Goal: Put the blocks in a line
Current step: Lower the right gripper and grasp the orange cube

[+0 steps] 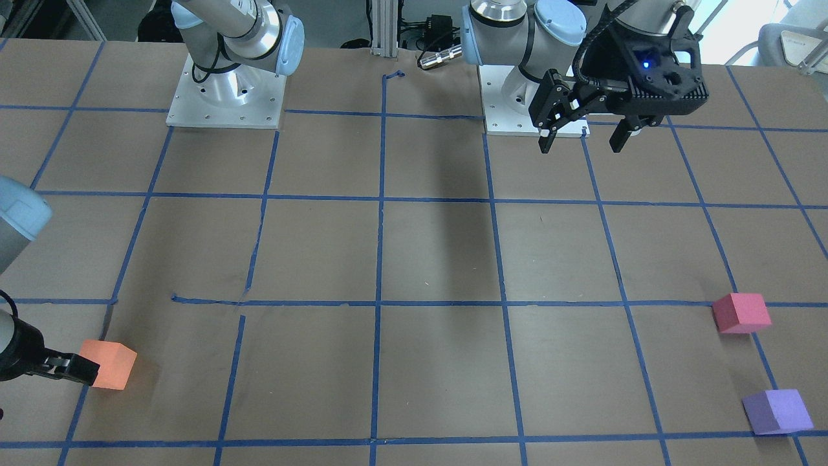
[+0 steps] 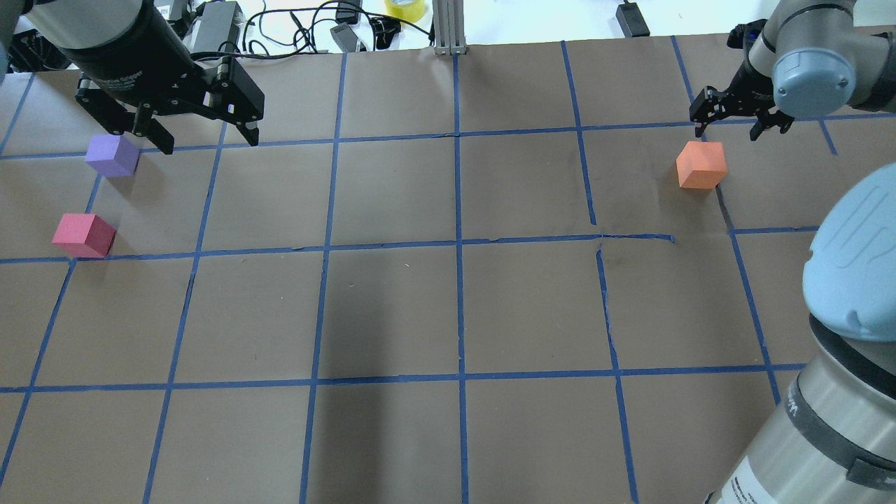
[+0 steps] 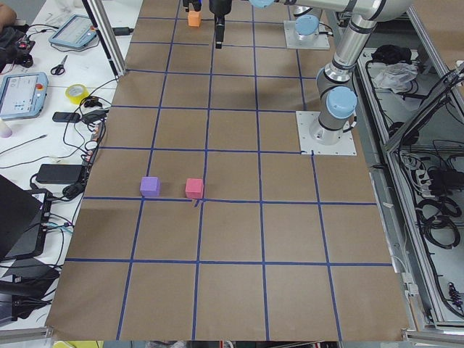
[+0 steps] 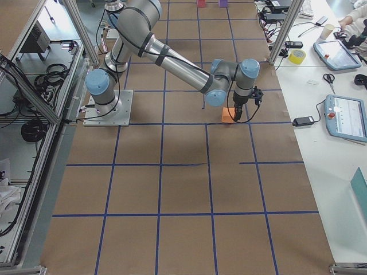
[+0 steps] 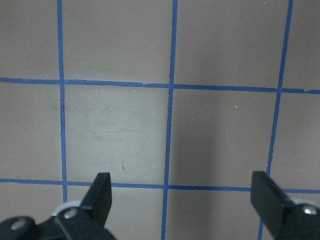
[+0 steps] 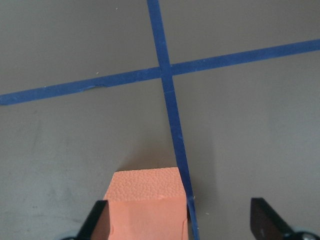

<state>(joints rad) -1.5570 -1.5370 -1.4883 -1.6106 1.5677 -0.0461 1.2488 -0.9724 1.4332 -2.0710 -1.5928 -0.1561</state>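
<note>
Likely step in hand: a grab at the orange block (image 2: 701,165) by the right gripper (image 2: 728,130), splayed wide and holding nothing. For a clean pick: shift sideways first, centring the cube between the jaws, at present crowding 1 finger (image 6: 100,222) in the wrist view, with a broad gap to the other. Square the jaws to 2 opposite flat faces, descend straight, stop short of the table (image 6: 75,140), close gently on seemingly soft foam, lift clear before travelling. Probably best carried toward the other 2 cubes, well apart across the table, to build 1 row of 3 along a tape line (image 6: 172,125).

From overhead, left to right: pinkish-red block (image 2: 84,235) and purple block (image 2: 112,155) near the left edge, close together but not touching, neither one gripped. Next, the left gripper (image 2: 208,137), raised, fingers spread, grasping nothing; no cube below it in its own wrist view, only brown paper and blue tape. Far to the right, the orange block alone, just beside a tape line, with the right gripper directly at it, unclenched. Cube framed between the fingers in the wrist view, yet off-centre; merely hovered over, not yet straddled.
</note>
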